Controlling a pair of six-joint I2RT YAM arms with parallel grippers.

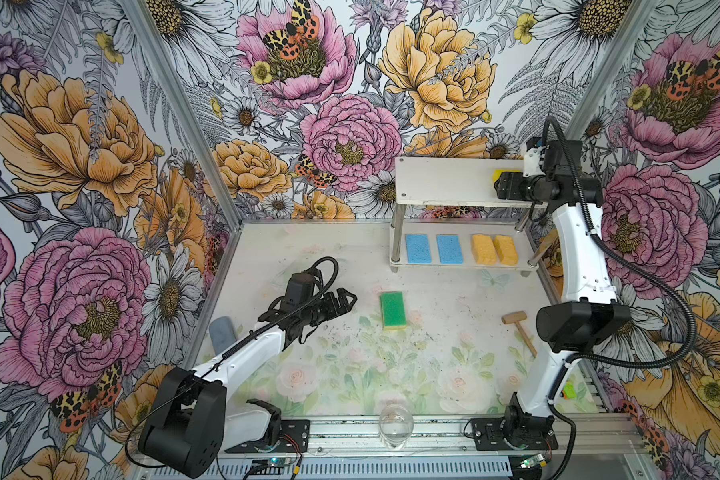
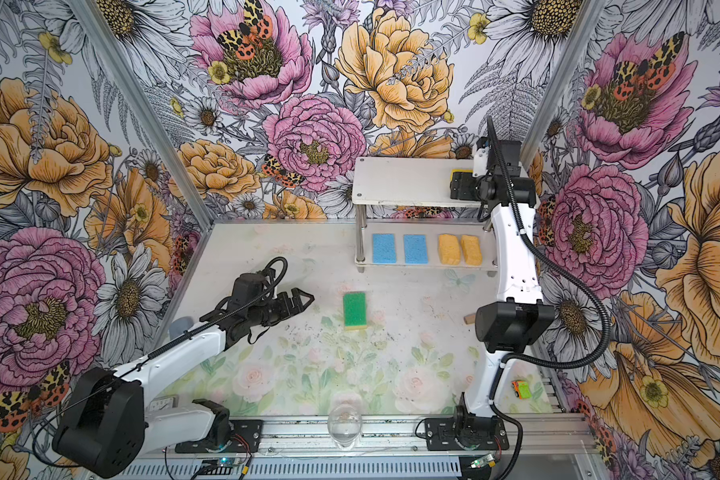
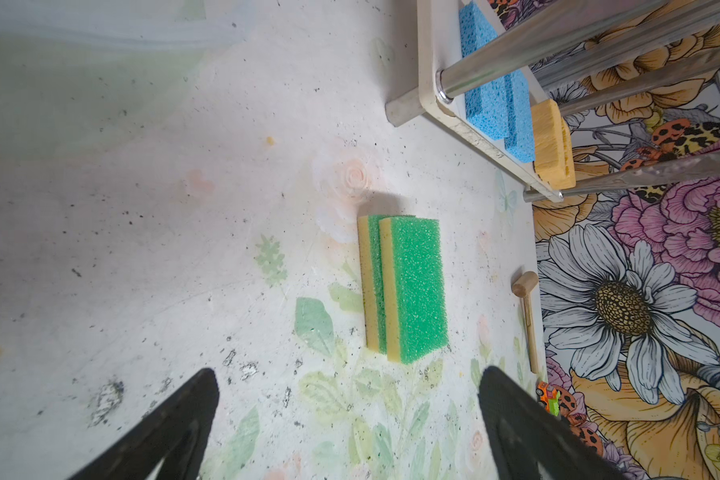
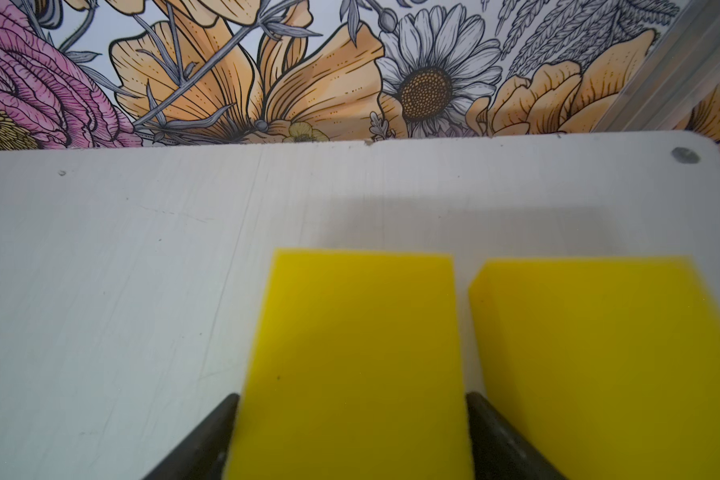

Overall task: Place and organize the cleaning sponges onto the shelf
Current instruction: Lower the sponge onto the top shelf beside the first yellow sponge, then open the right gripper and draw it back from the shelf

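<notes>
On shelf point(image 4: 100, 270) top — yellow sponge point(image 4: 350, 353) | bright, thick, rectangular

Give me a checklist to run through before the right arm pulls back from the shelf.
1. Yellow sponge flat on top board: ok.
2. Right gripper fingers clear of it: cannot tell; they flank its sides.
3. Gap to second yellow sponge: ok, apart.
4. Bare board beside them for more: ok.
5. Left gripper open: ok.
6. Green sponges shelved: not ok, overlapping on table.
</notes>
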